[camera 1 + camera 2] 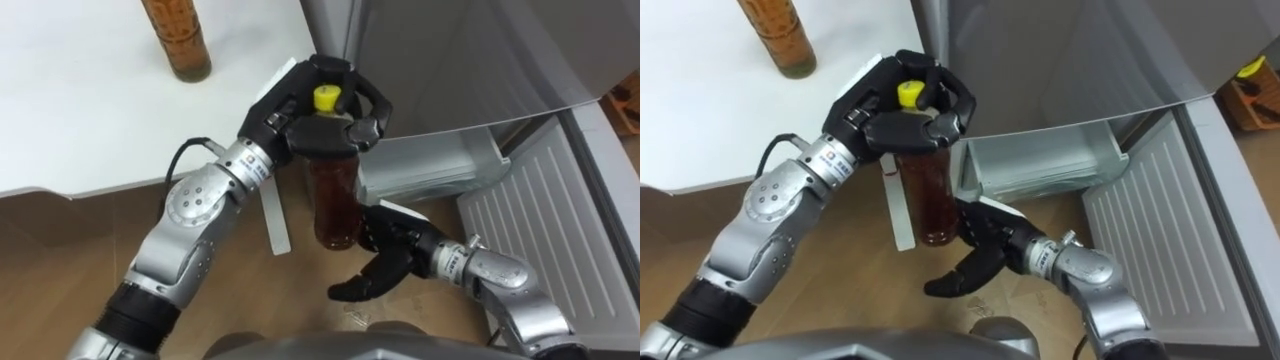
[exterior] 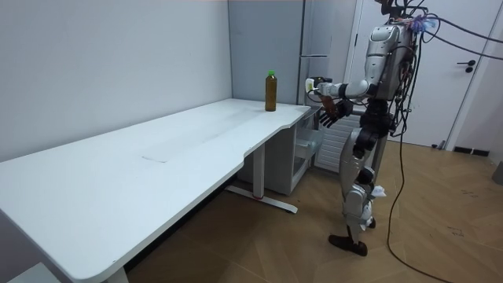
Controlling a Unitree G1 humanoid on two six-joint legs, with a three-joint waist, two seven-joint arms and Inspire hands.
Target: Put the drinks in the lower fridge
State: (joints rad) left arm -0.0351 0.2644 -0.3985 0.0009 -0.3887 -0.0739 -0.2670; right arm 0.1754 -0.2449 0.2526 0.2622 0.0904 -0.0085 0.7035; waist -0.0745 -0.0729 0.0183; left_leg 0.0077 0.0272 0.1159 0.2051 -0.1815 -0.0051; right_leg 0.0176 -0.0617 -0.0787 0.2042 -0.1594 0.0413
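Here, the bottle [image 1: 335,195] is held upright in the air just left of the open lower fridge [image 1: 430,168], its yellow-capped neck gripped from the side by the left robot hand [image 1: 288,112]. The right robot hand [image 1: 388,258], fingers loosely spread, is seen just beside the base. The base should be steadied and the bottle kept upright as it is swung right into the compartment.

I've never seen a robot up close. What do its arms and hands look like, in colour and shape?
Both arms are silver-grey metal, built of rounded, shell-like segments, with a disc-shaped cover at the elbow. Each wrist ends in a ribbed silver cuff. The left hand and the right hand are black and shaped like human hands. A thin black cable loops out beside the left wrist.
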